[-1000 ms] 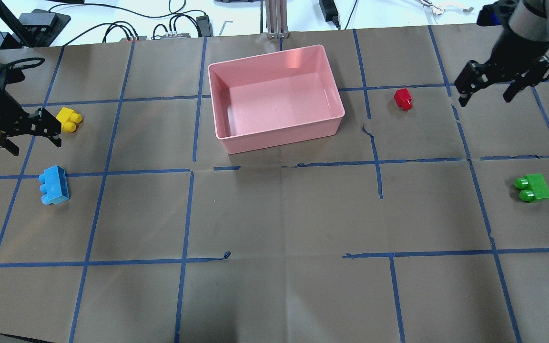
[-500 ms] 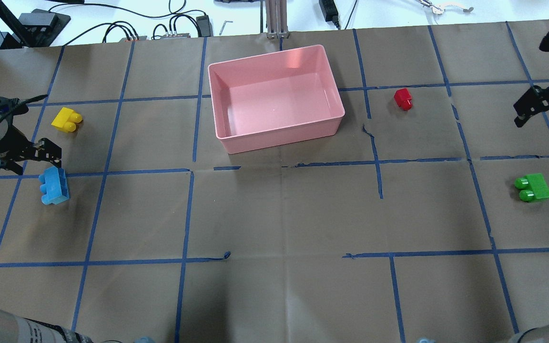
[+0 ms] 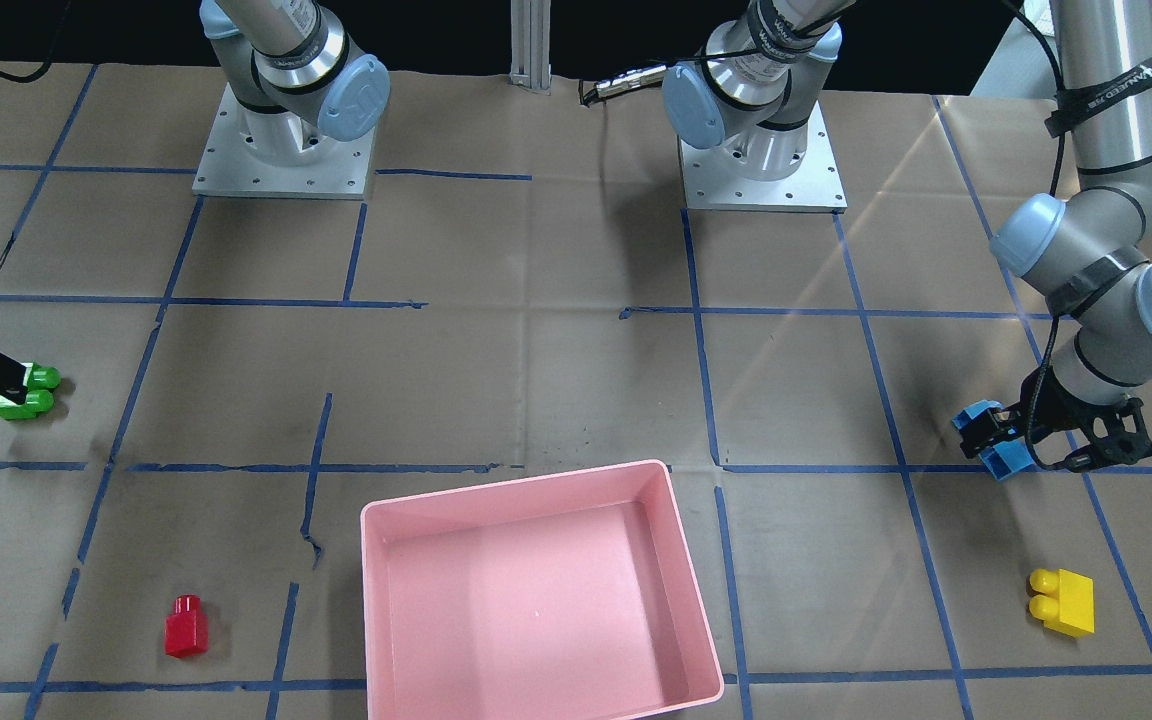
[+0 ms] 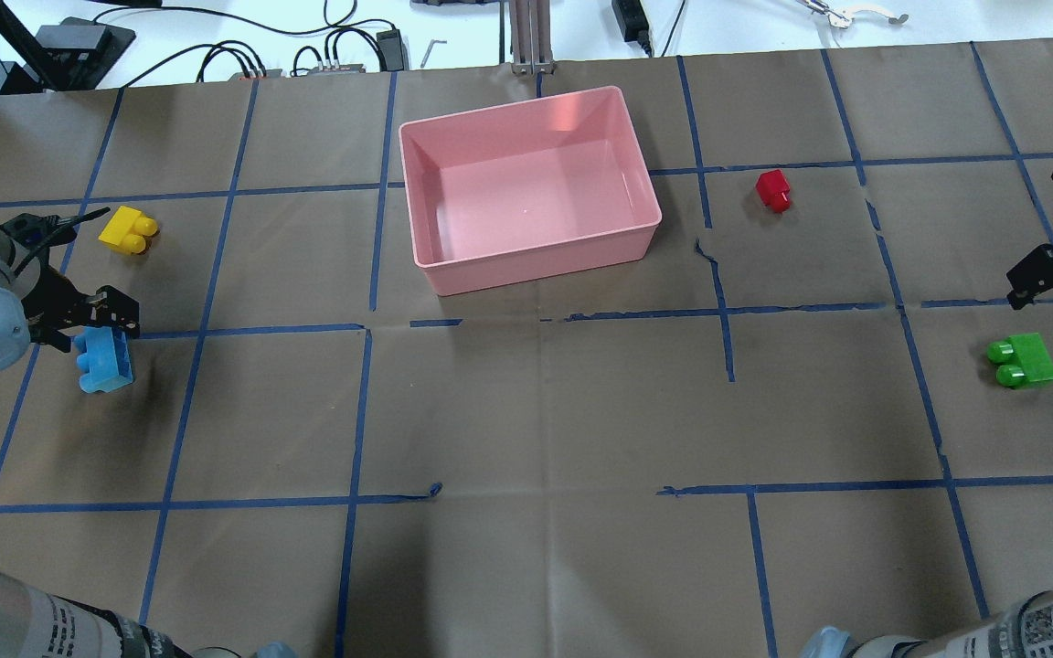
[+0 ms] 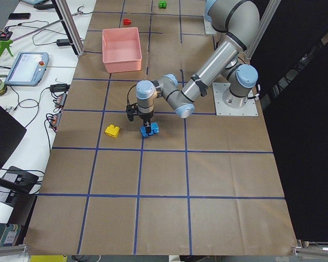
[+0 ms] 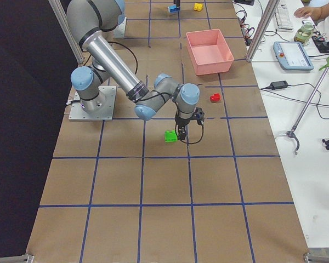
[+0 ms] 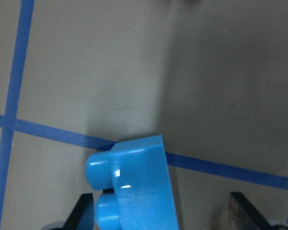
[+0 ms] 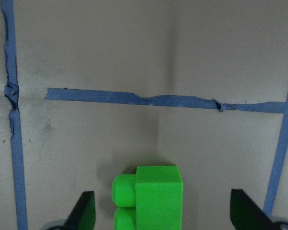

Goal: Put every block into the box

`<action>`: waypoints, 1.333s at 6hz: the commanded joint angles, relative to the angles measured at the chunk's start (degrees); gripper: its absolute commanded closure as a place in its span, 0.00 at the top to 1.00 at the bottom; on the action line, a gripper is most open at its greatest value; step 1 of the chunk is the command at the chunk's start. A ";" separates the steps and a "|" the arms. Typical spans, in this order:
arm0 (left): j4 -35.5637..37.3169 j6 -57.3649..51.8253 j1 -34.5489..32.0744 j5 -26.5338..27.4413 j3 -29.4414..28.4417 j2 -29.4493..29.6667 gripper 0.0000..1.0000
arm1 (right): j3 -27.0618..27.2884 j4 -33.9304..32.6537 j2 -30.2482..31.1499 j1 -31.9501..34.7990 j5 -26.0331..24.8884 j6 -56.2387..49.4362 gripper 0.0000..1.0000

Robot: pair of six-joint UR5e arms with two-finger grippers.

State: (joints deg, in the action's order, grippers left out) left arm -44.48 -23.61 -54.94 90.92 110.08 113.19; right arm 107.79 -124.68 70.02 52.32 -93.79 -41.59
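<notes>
The pink box [image 4: 536,260] stands empty at the far middle of the table, at the near middle in the front view [image 3: 536,480]. The blue block [image 4: 106,361] lies at the left. My left gripper [image 4: 86,322] is open just over its far end, with the block [image 7: 139,191] between its fingers [image 7: 81,213]. The yellow block [image 4: 129,229] lies beyond it. The green block [image 4: 1023,359] lies at the right. My right gripper [image 4: 1052,270] is open above its far side, and the block [image 8: 151,196] shows between the fingertips [image 8: 84,213]. The red block [image 4: 774,190] lies right of the box.
The table is brown paper with a blue tape grid. Cables and power bricks [image 4: 344,55] lie beyond the far edge. The two arm bases [image 3: 281,140] stand on the robot's side. An operator's tablet [image 6: 293,55] lies on the side bench.
My left gripper has moved from beside the yellow block toward me, to over the blue block. My right gripper has moved from the far right toward me, to over the green block.
</notes>
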 commanded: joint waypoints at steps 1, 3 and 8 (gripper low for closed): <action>-0.17 -0.21 0.09 1.18 -0.04 0.45 0.98 | 2.42 -1.27 -1.55 -0.28 -0.25 -0.25 1.00; 0.01 -0.12 0.35 1.02 0.48 1.68 0.98 | 2.34 -1.44 -2.43 -0.28 -0.34 0.10 1.00; -0.17 -0.39 2.91 0.49 0.66 1.94 0.92 | 1.64 -1.79 -1.91 -0.28 -0.60 0.19 0.39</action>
State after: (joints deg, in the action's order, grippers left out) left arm -44.64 -24.05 -52.11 91.70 110.67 115.08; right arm 109.87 -126.43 67.81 52.03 -94.33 -41.32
